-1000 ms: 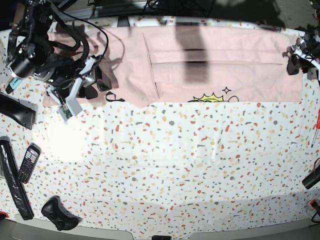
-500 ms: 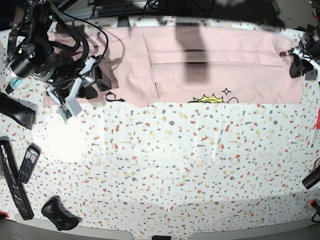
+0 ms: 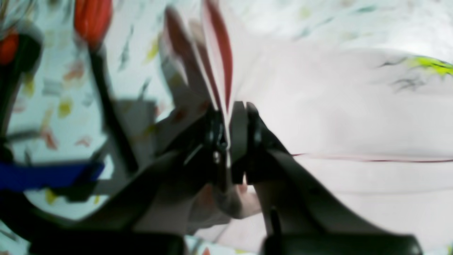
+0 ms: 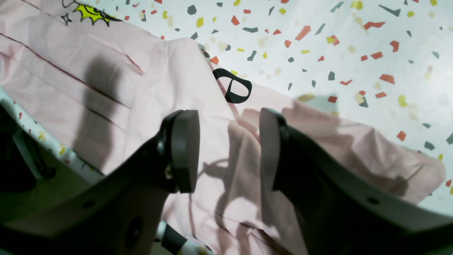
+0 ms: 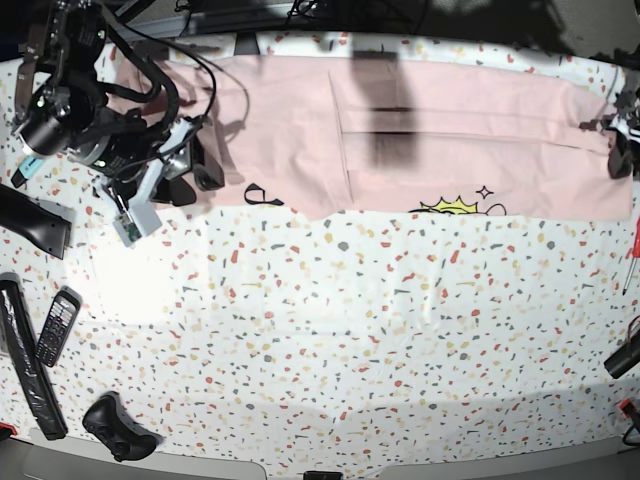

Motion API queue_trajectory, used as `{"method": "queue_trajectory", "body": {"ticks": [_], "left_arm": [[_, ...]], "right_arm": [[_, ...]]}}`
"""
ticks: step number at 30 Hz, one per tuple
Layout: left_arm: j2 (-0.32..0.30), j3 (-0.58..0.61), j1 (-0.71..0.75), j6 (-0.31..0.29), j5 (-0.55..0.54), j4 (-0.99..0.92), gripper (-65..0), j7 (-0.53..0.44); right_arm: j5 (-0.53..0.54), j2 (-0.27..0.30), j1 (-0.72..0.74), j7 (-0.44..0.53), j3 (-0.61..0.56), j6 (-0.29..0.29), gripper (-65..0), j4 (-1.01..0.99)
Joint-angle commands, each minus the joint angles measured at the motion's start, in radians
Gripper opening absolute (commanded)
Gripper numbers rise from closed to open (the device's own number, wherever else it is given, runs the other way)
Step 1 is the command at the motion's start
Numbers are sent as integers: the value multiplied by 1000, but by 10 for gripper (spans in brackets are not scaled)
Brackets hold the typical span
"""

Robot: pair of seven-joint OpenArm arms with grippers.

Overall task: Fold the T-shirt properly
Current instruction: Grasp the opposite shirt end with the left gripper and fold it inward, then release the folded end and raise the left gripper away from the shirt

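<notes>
The pale pink T-shirt (image 5: 450, 130) lies folded into a long strip across the back of the table. Its yellow cartoon print (image 5: 455, 207) and a black letter (image 5: 258, 196) show at the near edge. My left gripper (image 5: 618, 155) is at the strip's right end and is shut on a bunch of the cloth; the blurred left wrist view shows the gripper (image 3: 231, 141) pinching the pink fabric (image 3: 354, 106). My right gripper (image 5: 195, 178) is open at the strip's left end. In the right wrist view this gripper (image 4: 226, 148) hovers over wrinkled cloth (image 4: 177, 71) near the black letter (image 4: 233, 88), holding nothing.
A phone-like handset (image 5: 57, 325), a long black bar (image 5: 25, 365), a black game controller (image 5: 120, 428) and a dark slab (image 5: 30, 220) lie along the table's left side. A red-handled tool (image 5: 632, 250) and a black object (image 5: 625, 355) sit at the right edge.
The left gripper has moved right and slightly nearer, dragging the shirt strip with it; the yellow print and black letter have shifted right. The right gripper has stayed open in nearly the same place.
</notes>
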Motion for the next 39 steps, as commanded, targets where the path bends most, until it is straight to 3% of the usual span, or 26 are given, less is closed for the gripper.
{"method": "queue_trajectory", "body": {"ticks": [1, 5, 10, 12, 14, 22, 32, 39], "left_arm": [[-7, -7, 18, -3, -31, 71, -650, 8], [71, -6, 83, 56, -72, 300, -650, 118], [190, 29, 121, 56, -207, 517, -650, 231], [206, 84, 120, 58, -220, 554, -650, 234], [207, 163, 119, 105, -218, 562, -650, 233], [208, 475, 95, 247, -23, 558, -650, 133], [208, 780, 48, 398, 242, 551, -650, 10], [208, 895, -9, 409, 293, 426, -650, -34]], "right_arm": [[12, 9, 9, 27, 7, 3, -383, 18], [12, 9, 11, 29, 7, 3, -383, 18], [12, 9, 11, 45, 7, 3, -383, 18], [12, 9, 11, 45, 7, 3, -383, 18], [12, 9, 11, 45, 7, 3, -383, 18], [12, 9, 11, 45, 7, 3, -383, 18], [12, 9, 12, 48, 7, 3, -383, 18], [11, 9, 23, 45, 7, 3, -383, 18]]}}
